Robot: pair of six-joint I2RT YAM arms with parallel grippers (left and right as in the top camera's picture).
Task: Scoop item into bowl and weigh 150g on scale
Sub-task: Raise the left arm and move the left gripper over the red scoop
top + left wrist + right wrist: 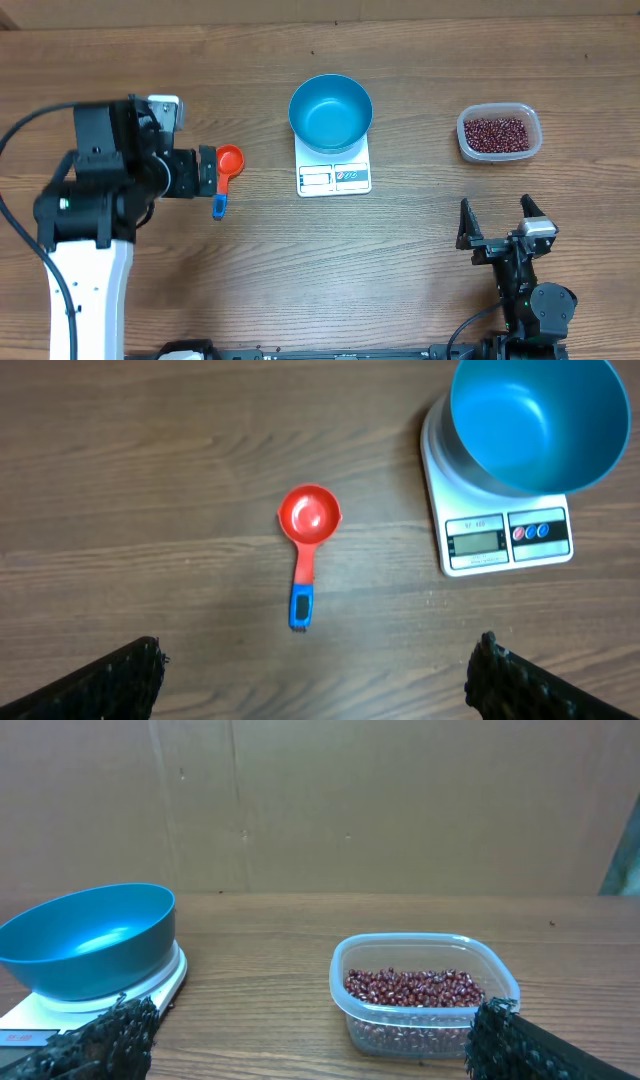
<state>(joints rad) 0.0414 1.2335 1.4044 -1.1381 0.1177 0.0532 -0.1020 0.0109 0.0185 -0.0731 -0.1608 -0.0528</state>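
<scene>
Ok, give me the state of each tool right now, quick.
Left tool: open, holding nothing, above the red scoop.
Right tool: open, holding nothing.

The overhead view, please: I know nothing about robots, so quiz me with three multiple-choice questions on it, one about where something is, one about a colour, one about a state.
1. Where does the blue bowl stand?
A) on the white scale
B) on the floor
C) on a shelf

2. What colour is the cup of the scoop?
A) green
B) white
C) red-orange

3. How is the bowl?
A) heaped full
B) empty
C) tipped over

Answers:
1 A: the scale's display panel pokes out from beneath the bowl.
2 C: the cup is red-orange, on a handle with a blue end.
3 B: its inside shows nothing but bare blue.
</scene>
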